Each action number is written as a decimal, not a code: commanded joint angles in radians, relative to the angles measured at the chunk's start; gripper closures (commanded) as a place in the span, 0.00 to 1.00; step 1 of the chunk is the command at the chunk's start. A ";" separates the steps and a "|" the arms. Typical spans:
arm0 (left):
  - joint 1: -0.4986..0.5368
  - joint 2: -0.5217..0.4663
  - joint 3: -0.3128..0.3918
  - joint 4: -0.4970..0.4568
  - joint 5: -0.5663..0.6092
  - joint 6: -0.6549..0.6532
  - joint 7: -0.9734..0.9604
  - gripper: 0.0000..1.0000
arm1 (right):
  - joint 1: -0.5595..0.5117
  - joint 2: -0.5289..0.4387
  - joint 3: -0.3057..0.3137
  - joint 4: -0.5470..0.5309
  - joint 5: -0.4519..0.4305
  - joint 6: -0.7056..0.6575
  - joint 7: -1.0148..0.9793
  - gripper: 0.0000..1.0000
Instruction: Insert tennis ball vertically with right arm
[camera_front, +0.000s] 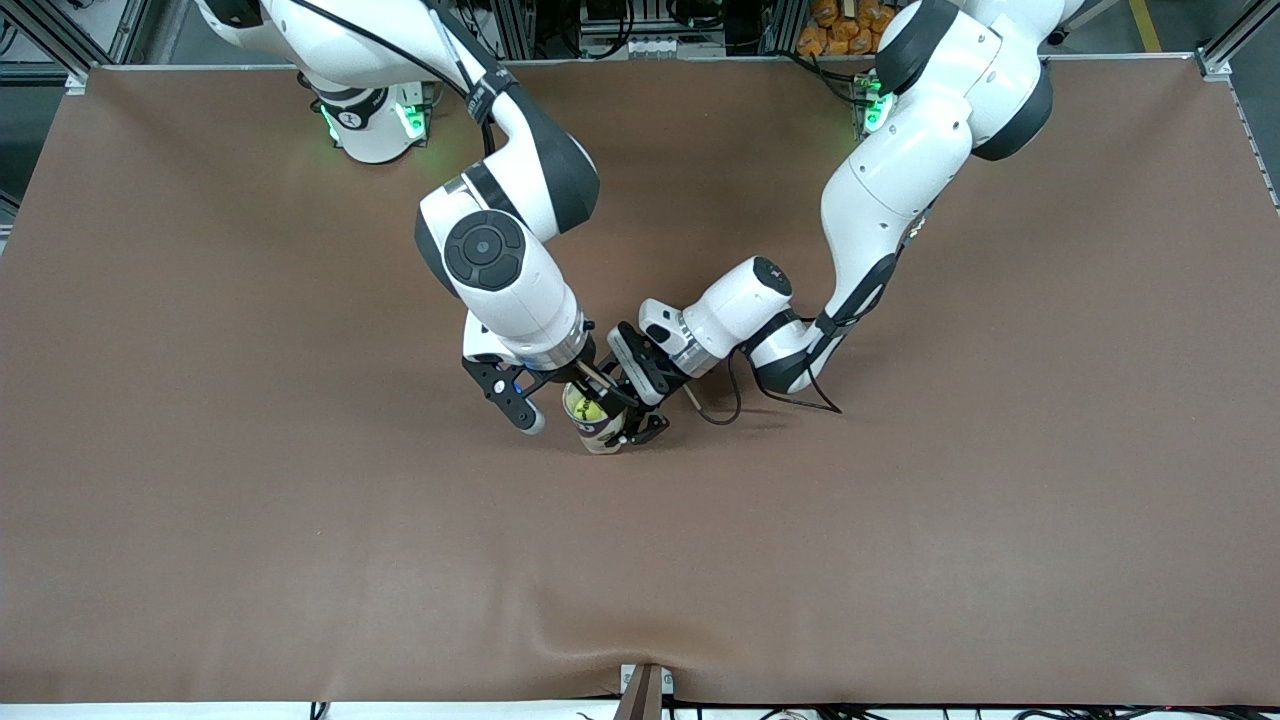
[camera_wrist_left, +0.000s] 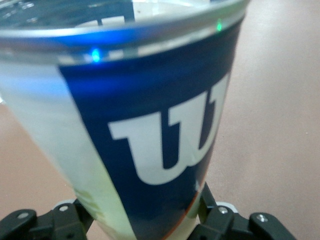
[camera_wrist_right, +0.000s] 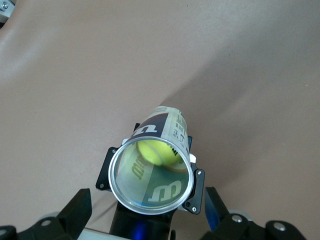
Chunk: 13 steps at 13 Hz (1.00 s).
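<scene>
A clear tennis ball can (camera_front: 600, 428) with a blue label stands upright on the brown table, open end up. A yellow tennis ball (camera_front: 588, 408) lies inside it, and shows low in the can in the right wrist view (camera_wrist_right: 157, 151). My left gripper (camera_front: 614, 414) is shut on the can's side; the can fills the left wrist view (camera_wrist_left: 150, 140) between the fingers (camera_wrist_left: 220, 219). My right gripper (camera_front: 562, 400) is open and empty, right over the can's rim (camera_wrist_right: 151, 210), with its fingers (camera_wrist_right: 75, 210) spread wider than the can.
The brown table mat (camera_front: 900, 520) lies bare all round the can. A black cable (camera_front: 735, 400) hangs from the left arm's wrist and loops onto the mat toward the left arm's end.
</scene>
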 joint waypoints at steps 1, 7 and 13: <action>0.002 0.005 -0.002 0.003 0.005 0.019 -0.001 0.00 | -0.034 -0.045 -0.001 0.015 -0.016 -0.123 -0.017 0.00; 0.003 0.003 -0.002 0.000 0.005 0.019 -0.008 0.00 | -0.224 -0.212 -0.001 0.015 -0.055 -0.430 -0.328 0.00; 0.022 -0.007 -0.002 -0.048 0.007 0.019 -0.001 0.00 | -0.517 -0.364 -0.003 0.015 -0.074 -0.653 -0.782 0.00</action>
